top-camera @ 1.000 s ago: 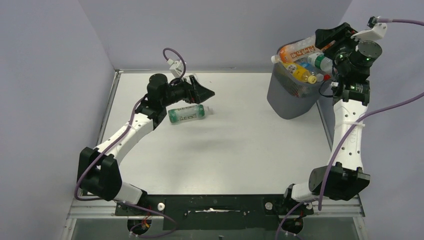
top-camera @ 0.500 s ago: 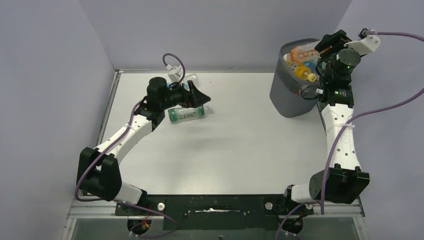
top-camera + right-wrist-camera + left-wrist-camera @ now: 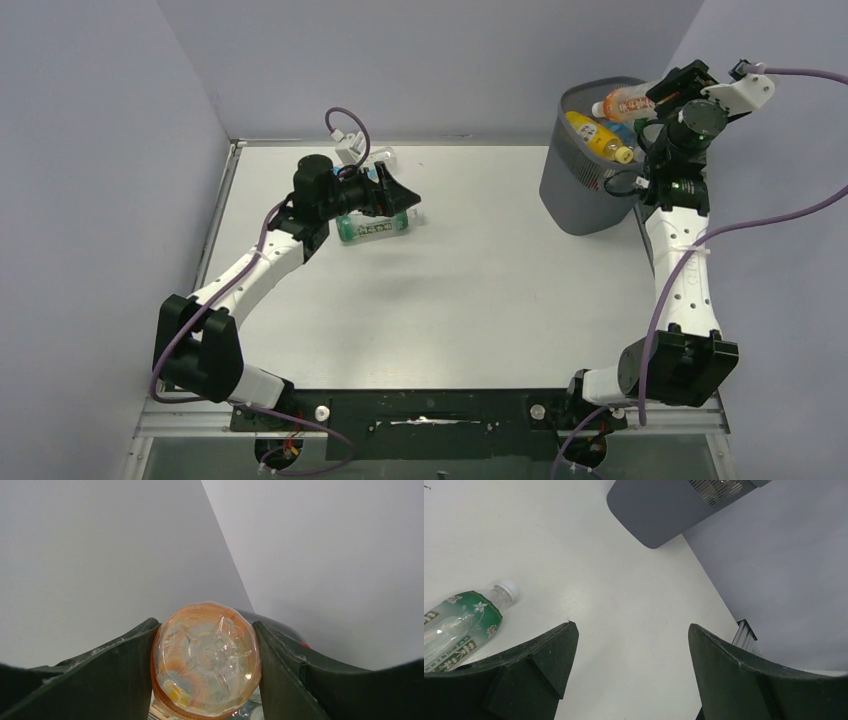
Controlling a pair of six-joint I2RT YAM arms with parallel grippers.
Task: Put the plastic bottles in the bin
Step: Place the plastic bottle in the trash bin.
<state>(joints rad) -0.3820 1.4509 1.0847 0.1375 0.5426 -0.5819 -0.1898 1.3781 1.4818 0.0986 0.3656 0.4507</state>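
Kept the orange bottle clamped by its base in the right claw, swung within the last second to the right over the opening of the wire-mesh bin, above the yellow bottle already inside; judged ready for release. Lowered the left claw, jaws spread wide, closer onto the green-labelled bottle lying on the desk, just beside one finger and not yet between the two.

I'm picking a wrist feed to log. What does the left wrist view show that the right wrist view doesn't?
Only left wrist: the open left gripper above the white table, with a green-label bottle lying on its side near one finger. Only right wrist: the right gripper shut on the orange bottle, seen base-on. Both: grey wall and part of the bin.
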